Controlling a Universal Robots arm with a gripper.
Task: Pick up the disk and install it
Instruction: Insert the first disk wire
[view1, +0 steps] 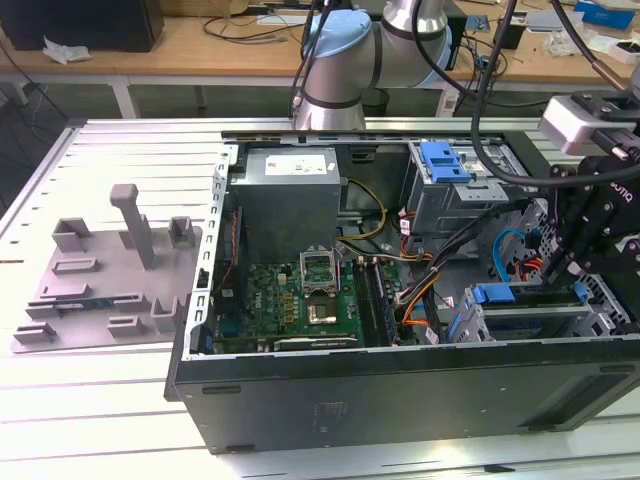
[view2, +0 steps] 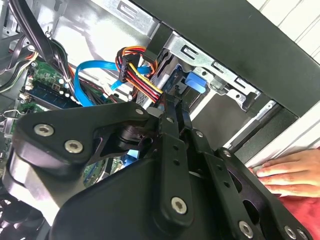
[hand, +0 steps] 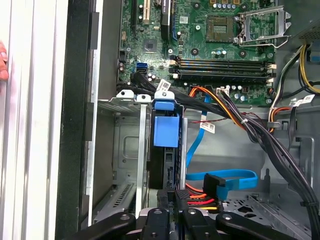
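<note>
The disk (hand: 167, 167) stands on edge in a slot of the metal drive cage (hand: 125, 150) at the front of the open computer case. Its blue bracket (hand: 165, 127) faces the motherboard (hand: 220, 55). My gripper (hand: 173, 192) is at the disk's near end, with its two black fingers pressed close together; I cannot tell whether they touch it. In the second wrist view the same fingertips (view2: 167, 107) reach toward the blue bracket tab (view2: 195, 82). In the exterior view the gripper (view1: 575, 262) hangs over the cage at the case's right end, near the blue bracket (view1: 492, 295).
Orange, red and black power cables (hand: 230, 112) and a blue data cable (hand: 235, 177) run beside the slot. A person's hand (view2: 290, 170) rests on the table beside the case. A grey fixture plate (view1: 110, 280) lies on the table at the exterior view's left. Another blue bracket (view1: 445, 160) sits in the upper bay.
</note>
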